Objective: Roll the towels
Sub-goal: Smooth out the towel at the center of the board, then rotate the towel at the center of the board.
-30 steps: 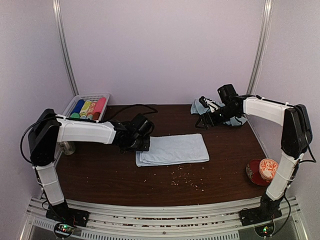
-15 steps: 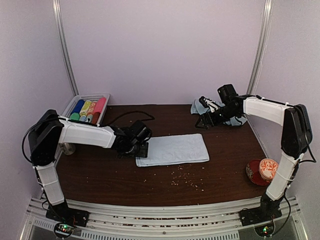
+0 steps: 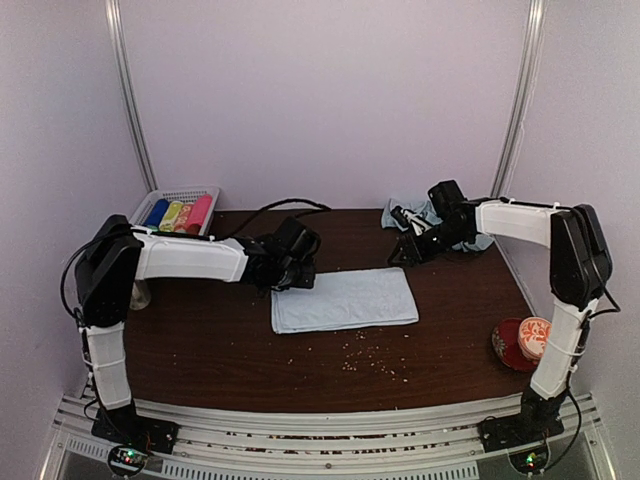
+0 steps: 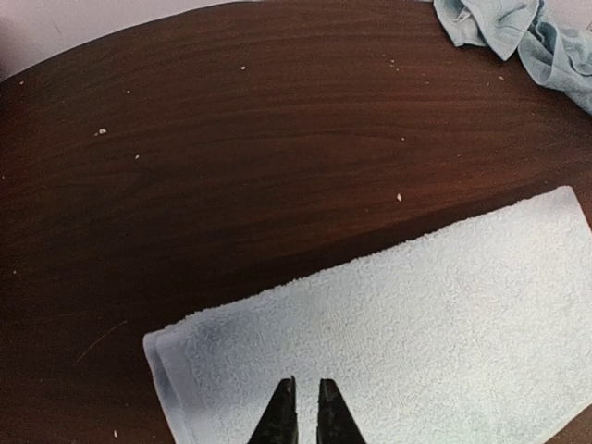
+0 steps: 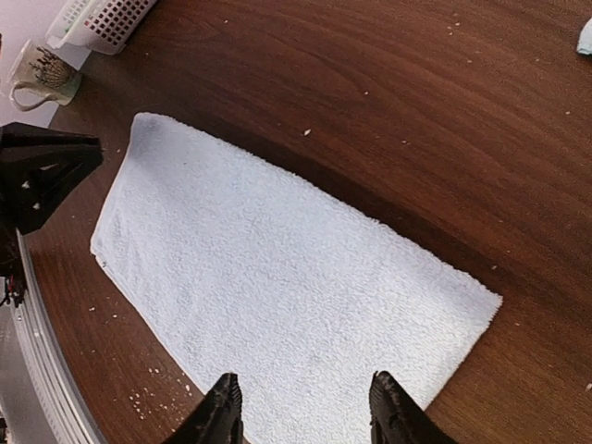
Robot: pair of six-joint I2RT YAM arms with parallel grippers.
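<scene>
One pale blue towel [image 3: 343, 300] lies flat in the middle of the table, also seen from the left wrist [image 4: 416, 333] and the right wrist [image 5: 277, 287]. A second towel [image 3: 402, 213] lies crumpled at the back right, showing in the left wrist view [image 4: 518, 28]. My left gripper [image 3: 296, 279] hovers over the flat towel's far left corner. Its fingers [image 4: 283, 416] are nearly together, with nothing between them [image 4: 303, 412]. My right gripper [image 3: 398, 257] hangs above the far right corner, its fingers [image 5: 222, 414] well apart and holding nothing [image 5: 305, 412].
A white basket [image 3: 208, 192] with coloured rolls stands at the back left. A mug [image 5: 42, 69] sits near the left arm. A red plate [image 3: 505, 352] with an orange-and-white item is at the right front. Crumbs [image 3: 370, 360] lie in front of the flat towel. A black cable [image 3: 290, 208] runs along the back.
My left gripper has moved back and to the right, onto the towel's far left corner, opening and then closing again. My right gripper's jaws have narrowed and it has shifted slightly left.
</scene>
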